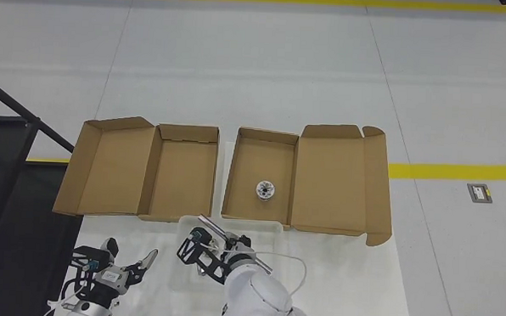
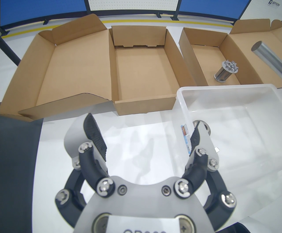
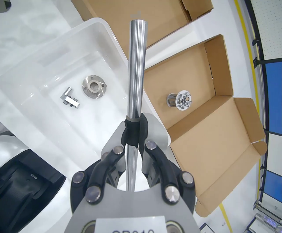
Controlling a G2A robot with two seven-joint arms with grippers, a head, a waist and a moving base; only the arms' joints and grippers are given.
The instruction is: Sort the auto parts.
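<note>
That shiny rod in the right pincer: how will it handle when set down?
Probably slippery: the rod looks polished, and the right pincer clamps one narrow spot, so it may pivot. Round and smooth, it will likely roll on the flat box floor. Looks stiff.

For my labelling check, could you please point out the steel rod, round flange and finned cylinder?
steel rod [image 3: 137, 66], right wrist view, mid-shaft.
round flange [image 3: 94, 86], right wrist view, central hub.
finned cylinder [image 2: 221, 74], left wrist view, side wall.

2 cardboard boxes [image 1: 184, 168], 1 clear bin [image 2: 220, 89], 1 rod [image 3: 136, 66], 1 flange [image 3: 94, 86], 1 bracket [image 3: 70, 100], 1 hub [image 3: 179, 100].
</note>
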